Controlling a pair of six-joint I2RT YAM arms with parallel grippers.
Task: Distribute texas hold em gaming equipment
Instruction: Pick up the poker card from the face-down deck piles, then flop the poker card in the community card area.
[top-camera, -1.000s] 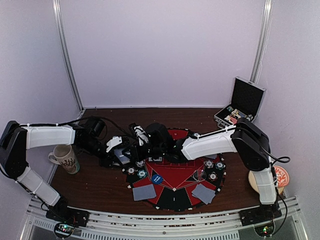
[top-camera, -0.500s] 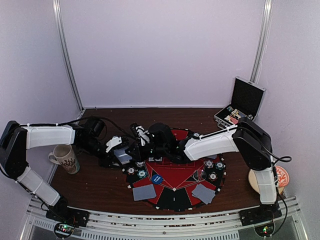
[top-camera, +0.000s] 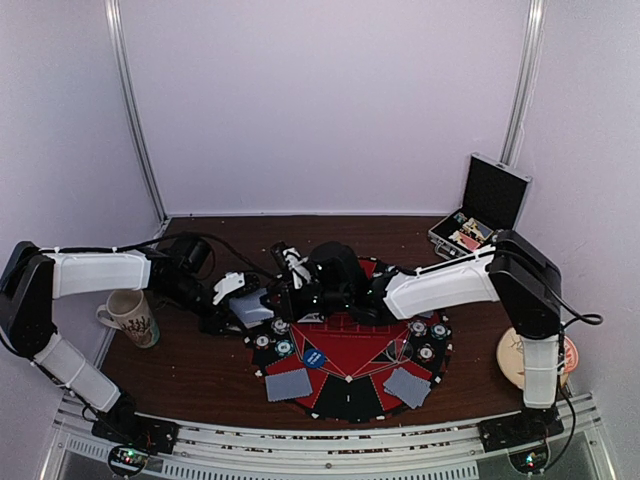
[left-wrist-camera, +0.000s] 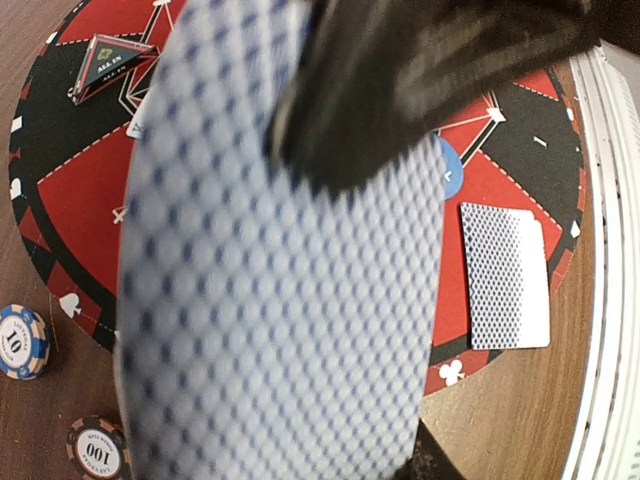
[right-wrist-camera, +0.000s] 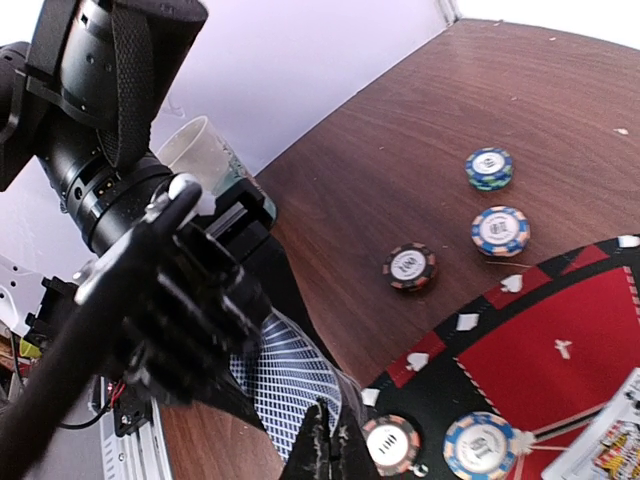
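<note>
My left gripper (top-camera: 243, 308) is shut on a stack of grey-blue-backed playing cards (left-wrist-camera: 280, 300), held just left of the round red-and-black mat (top-camera: 350, 340). The cards fill the left wrist view and hide its fingers. My right gripper (right-wrist-camera: 327, 440) is shut on the edge of the top card (right-wrist-camera: 290, 375), which bows upward; it meets the left gripper (right-wrist-camera: 190, 310) there. Two pairs of cards (top-camera: 288, 384) (top-camera: 407, 386) lie face down at the mat's near side. A blue button disc (top-camera: 315, 357) sits on the mat. Chips (top-camera: 284, 348) (top-camera: 426, 340) lie at the mat's left and right.
A patterned mug (top-camera: 130, 317) stands at the left. The open black case (top-camera: 480, 215) is at the back right. An orange disc (top-camera: 562, 352) lies on a round coaster at the right edge. Loose chips (right-wrist-camera: 500, 230) lie on the brown table beside the mat.
My right gripper and arm have shifted a little right and back, drawing on the top card. The left arm holds still with the stack.
</note>
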